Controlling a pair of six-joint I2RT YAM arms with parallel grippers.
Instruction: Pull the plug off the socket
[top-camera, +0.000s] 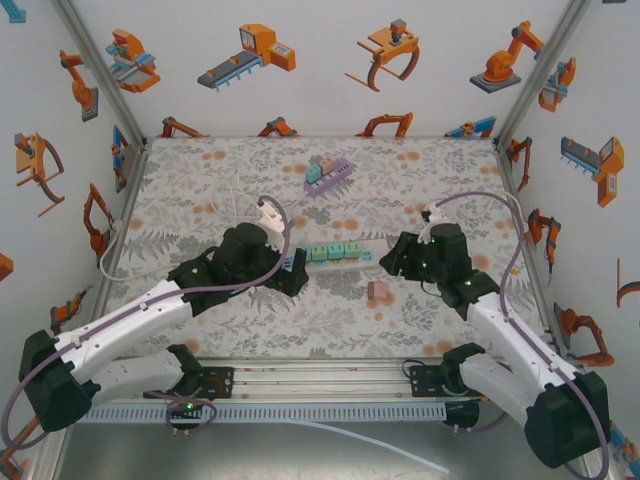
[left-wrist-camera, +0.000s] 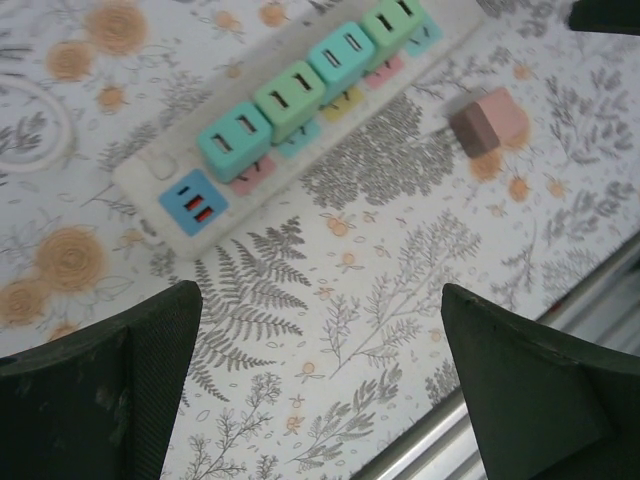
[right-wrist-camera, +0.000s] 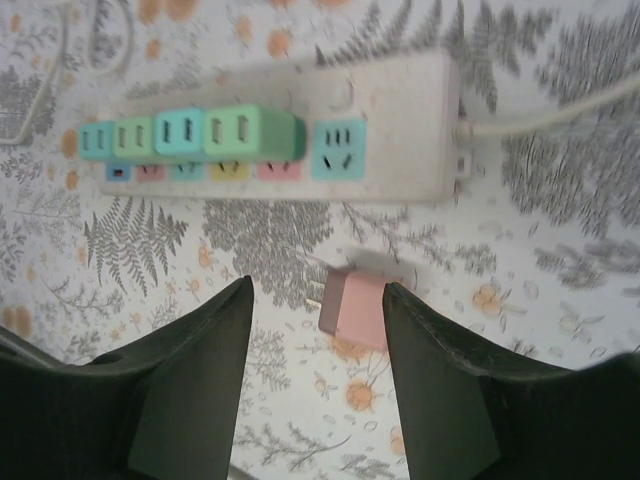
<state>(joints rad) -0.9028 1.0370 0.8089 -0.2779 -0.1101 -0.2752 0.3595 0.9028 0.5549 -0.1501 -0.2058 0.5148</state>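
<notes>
Where the arms reach in from the near edge, the left claw (left-wrist-camera: 320, 300) gapes wide and empty. The right claw (right-wrist-camera: 318, 288) stands apart above the pink plug (right-wrist-camera: 358, 308), which lies loose on the counter (top-camera: 450, 180) just before the socket strip (right-wrist-camera: 400, 120) and its four green cubes (right-wrist-camera: 190, 135).

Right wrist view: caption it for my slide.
Pink plug lies unplugged beside the power strip, framed by the open right end effector.
</notes>
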